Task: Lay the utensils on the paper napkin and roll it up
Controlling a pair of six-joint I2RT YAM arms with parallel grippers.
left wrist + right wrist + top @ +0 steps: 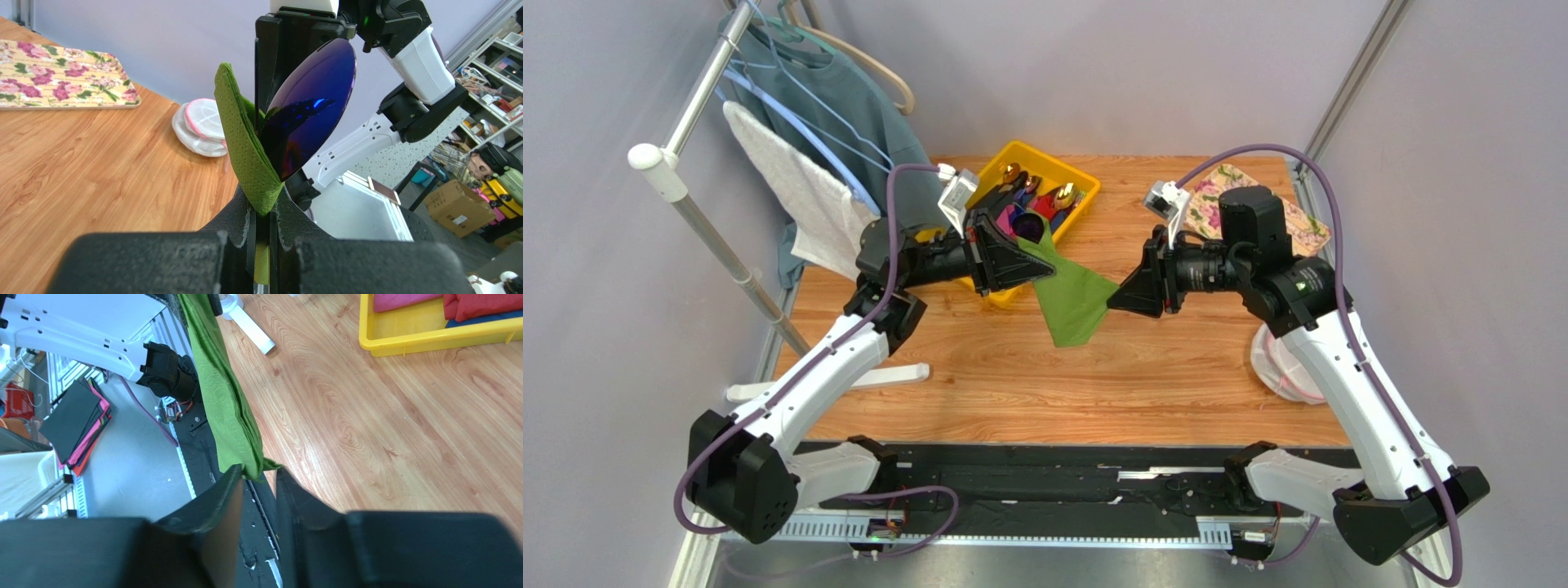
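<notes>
Paper napkin (1073, 300): green, folded, held in air above table (1185, 368), stretched between both grippers. Left gripper (1048, 262) clamped tight on one end of it. Spoon (310, 110) with dark iridescent blue head stands up from same fingers, head against napkin fold. Right gripper (1114, 301) at opposite end: fingers narrowly apart, napkin corner at their tips, cannot tell whether pinched. Other utensils (1032, 190) lie in yellow bin (1090, 186) at far edge. Floral mat (1308, 227) far right.
</notes>
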